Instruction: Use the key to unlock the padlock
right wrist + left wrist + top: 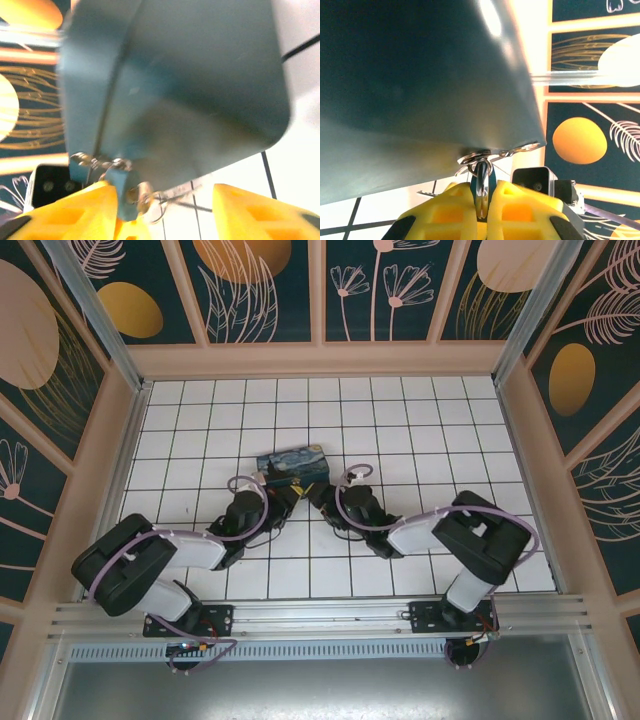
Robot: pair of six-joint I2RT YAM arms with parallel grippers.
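Painted box (292, 464): the biggest item, mid-floor, with both arms meeting at its near side. Everything below is placed relative to it.

Left gripper (283, 500): at the box's near edge, left of the right gripper (322, 502). In the left wrist view the yellow fingers (450, 210) are pressed together on a thin silvery piece flanked with dark blue. I take this for the padlock (481, 192) seen edge-on, hanging from the metal hasp (485, 157) on the box's lower edge.

Right gripper (164, 192): jaws stand well apart with nothing clamped between them. The padlock's blue body (122, 192) sits just under the hasp (100, 161), against the inner face of one finger.

Smallest: a brassy round spot on the lock's end face with a thin wire ring (159, 210) trailing beside it. I cannot tell whether this is the key seated or a bare keyhole.

Handling judgement:
- The padlock is small, rigid and light.
- Its smooth metal is likely slippery, and it swings freely on the hasp.
- Pinch the body across its flat faces to stop it twisting.
- Grip the key by its bow. It is thin, so a shallow grip risks slipping when turned.
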